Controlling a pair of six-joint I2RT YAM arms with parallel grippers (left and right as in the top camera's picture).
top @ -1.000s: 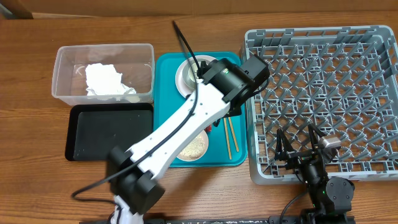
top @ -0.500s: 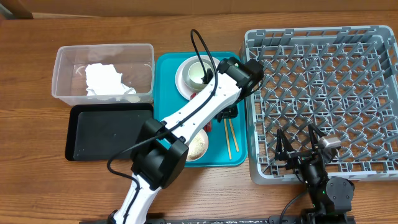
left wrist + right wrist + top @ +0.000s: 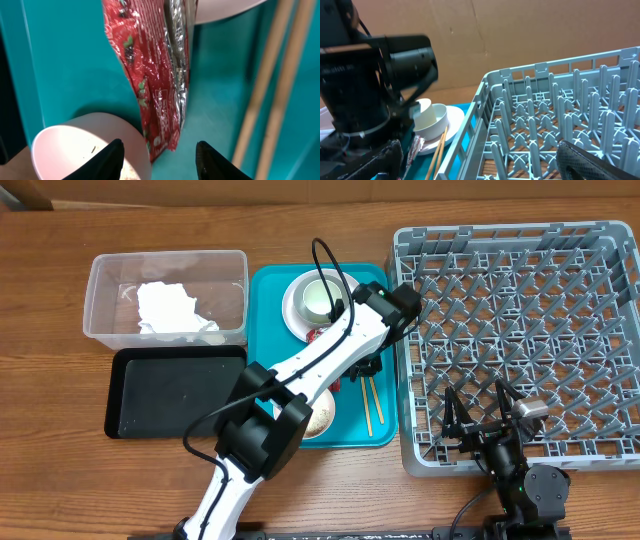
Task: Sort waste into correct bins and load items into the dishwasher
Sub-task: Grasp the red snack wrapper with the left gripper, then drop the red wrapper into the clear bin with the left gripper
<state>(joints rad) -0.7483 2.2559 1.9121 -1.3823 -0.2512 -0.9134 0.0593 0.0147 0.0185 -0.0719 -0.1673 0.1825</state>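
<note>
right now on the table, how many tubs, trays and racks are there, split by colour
clear tub: 1
black tray: 1
teal tray: 1
grey rack: 1
total: 4

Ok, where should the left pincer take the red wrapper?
Its free near end, from straight above: the wrapper lies as a narrow strip between bowl and chopsticks, far end by the plate, so the left pincer spans its width.
</note>
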